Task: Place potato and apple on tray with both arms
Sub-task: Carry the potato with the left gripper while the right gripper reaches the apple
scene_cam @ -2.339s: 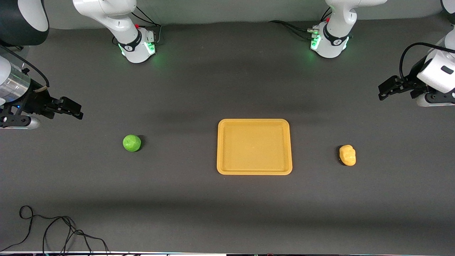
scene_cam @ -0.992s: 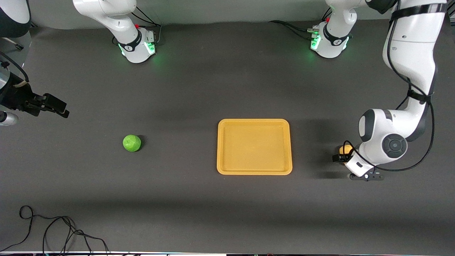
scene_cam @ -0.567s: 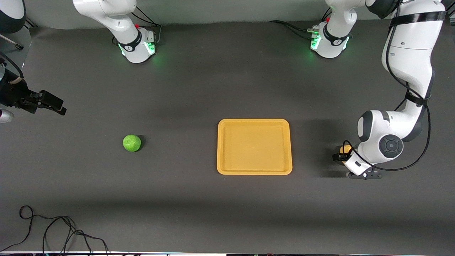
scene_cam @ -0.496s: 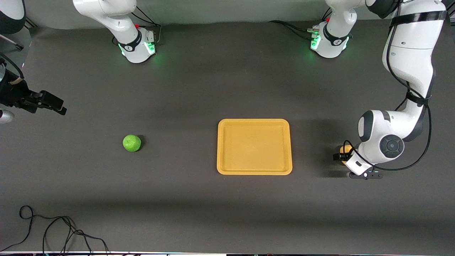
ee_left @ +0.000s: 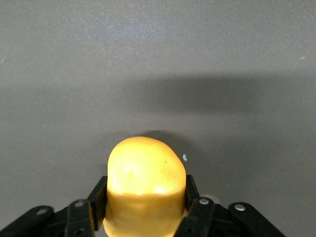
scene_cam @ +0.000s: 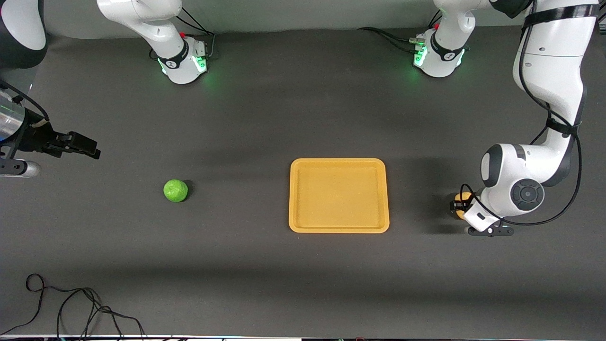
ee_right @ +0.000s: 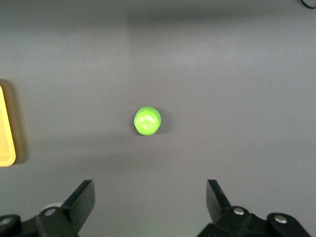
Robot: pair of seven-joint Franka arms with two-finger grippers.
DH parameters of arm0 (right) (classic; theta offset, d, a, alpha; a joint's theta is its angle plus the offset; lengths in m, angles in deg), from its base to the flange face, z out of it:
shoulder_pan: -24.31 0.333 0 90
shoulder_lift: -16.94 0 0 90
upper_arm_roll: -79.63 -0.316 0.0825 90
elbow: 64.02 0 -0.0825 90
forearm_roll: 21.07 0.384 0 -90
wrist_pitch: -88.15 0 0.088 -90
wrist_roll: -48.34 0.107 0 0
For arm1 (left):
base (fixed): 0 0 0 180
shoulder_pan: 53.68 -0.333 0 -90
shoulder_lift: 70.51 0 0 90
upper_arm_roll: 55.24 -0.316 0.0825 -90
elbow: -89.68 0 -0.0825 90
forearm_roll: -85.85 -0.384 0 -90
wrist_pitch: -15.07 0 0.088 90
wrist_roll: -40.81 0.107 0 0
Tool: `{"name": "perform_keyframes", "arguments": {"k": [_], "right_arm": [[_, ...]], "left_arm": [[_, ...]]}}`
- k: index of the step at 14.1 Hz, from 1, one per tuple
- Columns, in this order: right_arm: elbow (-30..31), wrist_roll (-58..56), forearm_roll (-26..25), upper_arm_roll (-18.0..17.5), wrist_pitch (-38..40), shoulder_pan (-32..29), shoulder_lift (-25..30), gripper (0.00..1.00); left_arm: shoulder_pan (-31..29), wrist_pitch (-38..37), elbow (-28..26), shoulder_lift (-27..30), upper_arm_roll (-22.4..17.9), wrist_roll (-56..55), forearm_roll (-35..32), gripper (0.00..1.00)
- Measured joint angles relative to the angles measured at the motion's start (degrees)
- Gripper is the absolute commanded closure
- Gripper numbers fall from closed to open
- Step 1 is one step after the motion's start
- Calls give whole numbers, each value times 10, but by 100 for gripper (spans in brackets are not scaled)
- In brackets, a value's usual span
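The potato [scene_cam: 460, 198], lumpy and yellow-orange, lies toward the left arm's end of the table, beside the tray [scene_cam: 338, 161], and is mostly hidden under the left hand. My left gripper [scene_cam: 458, 204] is shut on it. In the left wrist view the potato [ee_left: 145, 177] sits between the two black fingers [ee_left: 98, 195], which press on both its sides. The green apple [scene_cam: 175, 190] sits on the table toward the right arm's end. My right gripper [scene_cam: 90, 150] is open and empty, over the table's end past the apple. In the right wrist view, the apple [ee_right: 147, 121] lies ahead of this gripper [ee_right: 150, 195].
The tray's corner shows at the edge of the right wrist view [ee_right: 6, 143]. A loose black cable [scene_cam: 71, 303] lies at the table corner nearest the front camera, at the right arm's end. Both arm bases [scene_cam: 182, 64] stand along the table edge farthest from that camera.
The left arm has swung in from the table's end and come down with its fingers round the potato. The right gripper drifted outward, then back a little toward the apple.
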Motion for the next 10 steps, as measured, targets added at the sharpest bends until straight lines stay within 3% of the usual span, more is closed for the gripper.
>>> {"name": "perform_keyframes", "arguments": {"k": [3,6,10], "right_arm": [[1,-4,0,-2,1,1,-5,2],[3,-9,1,-2,1,1,-15,4],[11,-14,2,-2,-6,1,-25,4]], "left_arm": [[1,-59,15,39,7,0,10,77],[5,-156,46,107,34,-12,67,77],[58,-178,54,141,86,-146,77,76]]}}
